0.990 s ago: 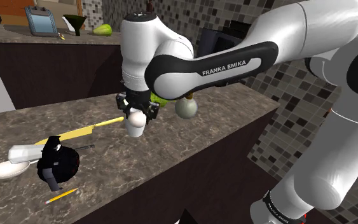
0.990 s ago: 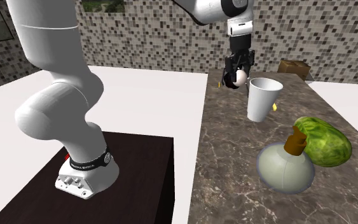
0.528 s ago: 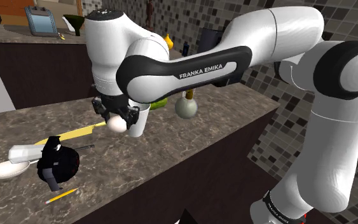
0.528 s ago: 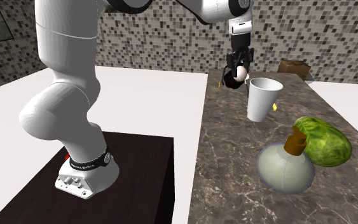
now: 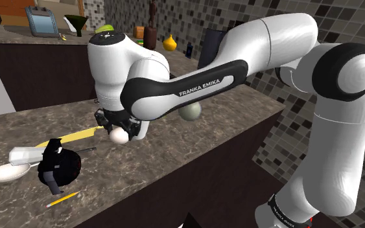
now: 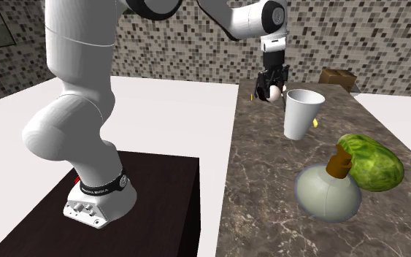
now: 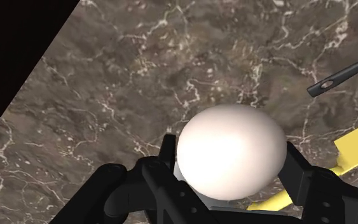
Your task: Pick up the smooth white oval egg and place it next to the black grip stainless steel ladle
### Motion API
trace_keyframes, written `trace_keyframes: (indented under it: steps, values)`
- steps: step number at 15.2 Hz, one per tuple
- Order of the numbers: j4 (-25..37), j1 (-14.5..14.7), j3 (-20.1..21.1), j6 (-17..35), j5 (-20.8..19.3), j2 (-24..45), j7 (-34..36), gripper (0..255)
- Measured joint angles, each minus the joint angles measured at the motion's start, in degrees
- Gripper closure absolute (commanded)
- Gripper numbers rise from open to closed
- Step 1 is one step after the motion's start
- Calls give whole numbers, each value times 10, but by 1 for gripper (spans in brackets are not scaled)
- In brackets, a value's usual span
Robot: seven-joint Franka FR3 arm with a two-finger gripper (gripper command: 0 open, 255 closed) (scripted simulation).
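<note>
My gripper [image 5: 117, 128] is shut on a smooth white egg [image 5: 117, 136] and holds it a little above the dark marble counter [image 5: 174, 162]. In the wrist view the egg [image 7: 230, 151] is clasped between my black fingers [image 7: 168, 151]. The ladle lies toward the shoulder view's left: a pale bowl [image 5: 4, 173] and a thin dark handle [image 5: 87, 150], partly covered by a black rounded object [image 5: 58, 168]. The handle's tip [image 7: 343, 75] shows beyond the egg. From the second exterior view the egg [image 6: 272, 93] hangs in my gripper [image 6: 272, 86] just left of a white cup [image 6: 302, 113].
A yellow-handled knife [image 5: 77, 135] lies behind the ladle, and a pencil [image 5: 63, 199] lies near the counter's front edge. A round flask [image 6: 328, 191] and a green melon [image 6: 371, 162] stand nearer the second exterior camera. A back counter [image 5: 45, 39] carries several small items.
My gripper has carried the egg toward the shoulder view's left and lower, away from the white cup and closer to the knife and ladle.
</note>
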Motion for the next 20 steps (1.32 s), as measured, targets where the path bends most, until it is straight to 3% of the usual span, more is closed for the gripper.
trace_keyframes:
  steps: [13, 19, 20]
  values:
    - [-41, 11, -20, 74, -42, 45, 39, 255]
    - [-42, 12, -22, 77, -45, 49, 41, 255]
    - [-42, 12, -22, 77, -45, 49, 41, 0]
